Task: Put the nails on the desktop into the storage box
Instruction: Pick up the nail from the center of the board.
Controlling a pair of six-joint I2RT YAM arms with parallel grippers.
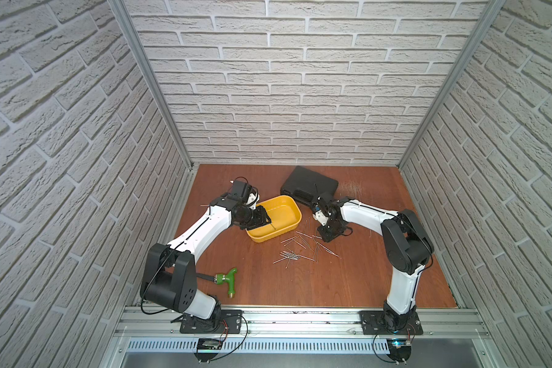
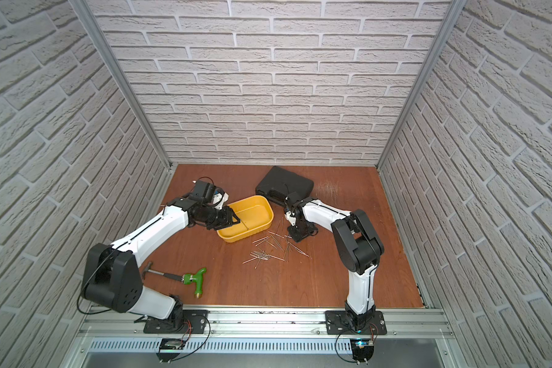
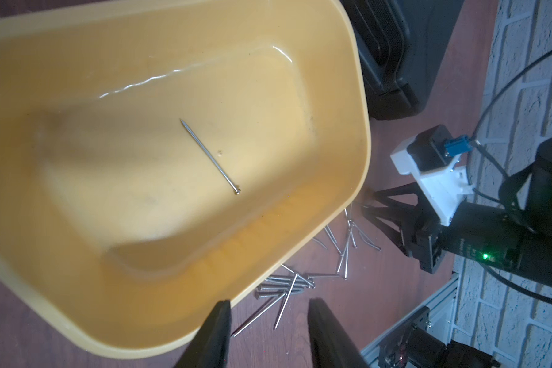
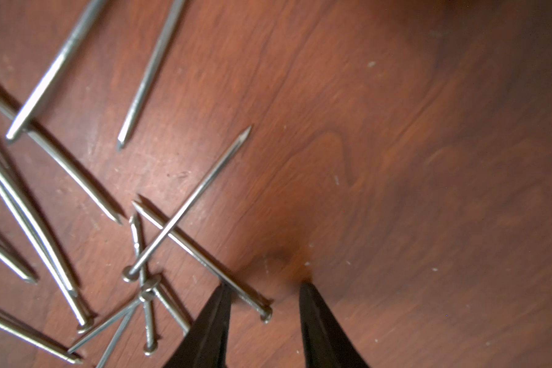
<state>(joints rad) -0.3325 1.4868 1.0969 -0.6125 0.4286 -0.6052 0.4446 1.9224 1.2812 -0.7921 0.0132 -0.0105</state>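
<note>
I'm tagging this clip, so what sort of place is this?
Probably a staged robot test cell: brick-pattern wall panels on an aluminium frame enclose the desktop, and the left arm and right arm stand on a rail at its front.

Thin silvery nails (image 1: 290,255) are scattered, some crossed, on the reddish-brown desktop (image 1: 348,280) just beside the shallow yellow storage box (image 1: 281,232), in which a single nail (image 3: 209,156) is laid flat.

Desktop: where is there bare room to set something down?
Bare: the near stretch of the desktop, between the nails and the front rail, beside the green-handled tool; also the far corner beside the black case. Crowded: the middle, where nails lie scattered by the yellow box and the right gripper.
</note>
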